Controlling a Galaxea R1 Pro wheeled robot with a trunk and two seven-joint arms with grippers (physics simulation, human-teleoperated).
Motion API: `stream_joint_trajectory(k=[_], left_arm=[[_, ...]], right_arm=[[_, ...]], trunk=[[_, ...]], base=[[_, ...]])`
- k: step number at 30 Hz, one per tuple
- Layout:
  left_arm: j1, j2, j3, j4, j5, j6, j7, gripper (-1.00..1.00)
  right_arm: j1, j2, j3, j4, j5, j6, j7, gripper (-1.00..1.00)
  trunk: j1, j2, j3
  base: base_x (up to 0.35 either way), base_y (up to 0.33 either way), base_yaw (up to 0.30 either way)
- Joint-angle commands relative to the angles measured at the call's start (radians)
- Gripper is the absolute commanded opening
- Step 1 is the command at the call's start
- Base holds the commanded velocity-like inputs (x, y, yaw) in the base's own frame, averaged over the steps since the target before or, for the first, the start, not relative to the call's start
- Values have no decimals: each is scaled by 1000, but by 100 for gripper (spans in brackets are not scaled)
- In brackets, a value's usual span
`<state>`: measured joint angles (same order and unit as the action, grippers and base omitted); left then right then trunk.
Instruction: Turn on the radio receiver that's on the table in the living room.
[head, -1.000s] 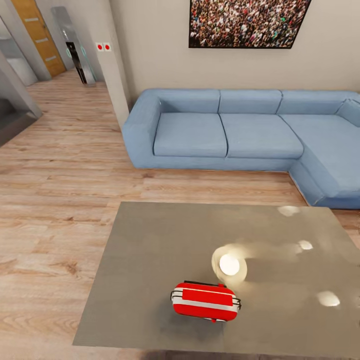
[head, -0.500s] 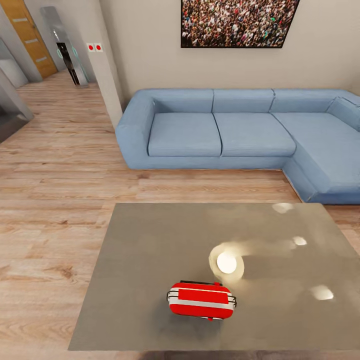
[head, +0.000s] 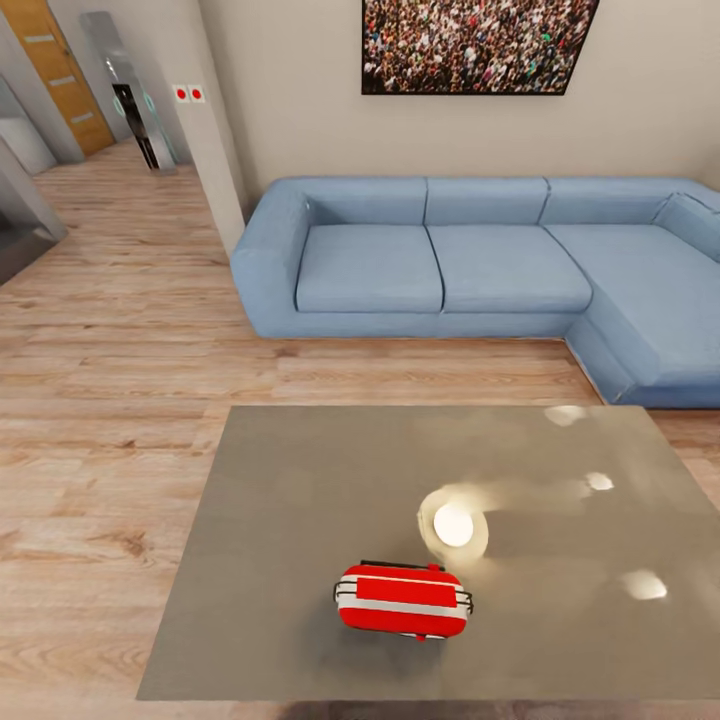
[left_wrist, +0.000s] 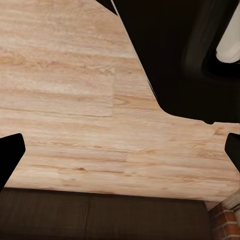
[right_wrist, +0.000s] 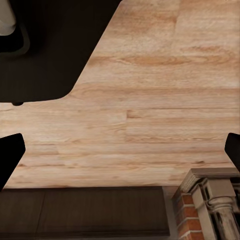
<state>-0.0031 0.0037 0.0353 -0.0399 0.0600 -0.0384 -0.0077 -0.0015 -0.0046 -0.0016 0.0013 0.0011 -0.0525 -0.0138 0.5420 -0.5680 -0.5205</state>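
The radio receiver (head: 404, 600) lies untouched near the front edge of the grey worktop (head: 300, 480), the blue sofa (head: 440, 260) beyond it; both tools, left (left_wrist: 120, 155) and right (right_wrist: 120, 155), hang released over the plank floor (left_wrist: 65, 90), so reaching and switching remain.

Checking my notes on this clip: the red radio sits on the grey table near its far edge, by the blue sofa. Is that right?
Not quite. The red radio does sit on the grey table, but near its near edge, on the robot's side, well away from the blue sofa. The head view shows this.
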Motion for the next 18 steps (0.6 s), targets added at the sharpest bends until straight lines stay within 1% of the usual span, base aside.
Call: stream_joint_trajectory(k=[1, 11, 18], left_arm=[[0, 0, 0, 0, 0, 0, 0, 100], [0, 0, 0, 0, 0, 0, 0, 100], [0, 0, 0, 0, 0, 0, 0, 100]], right_arm=[[0, 0, 0, 0, 0, 0, 0, 100], [0, 0, 0, 0, 0, 0, 0, 100], [0, 0, 0, 0, 0, 0, 0, 100]], trunk=[[0, 0, -1], [0, 0, -15], [0, 0, -26]], base=[[0, 0, -14], [0, 0, -67], [0, 0, -12]])
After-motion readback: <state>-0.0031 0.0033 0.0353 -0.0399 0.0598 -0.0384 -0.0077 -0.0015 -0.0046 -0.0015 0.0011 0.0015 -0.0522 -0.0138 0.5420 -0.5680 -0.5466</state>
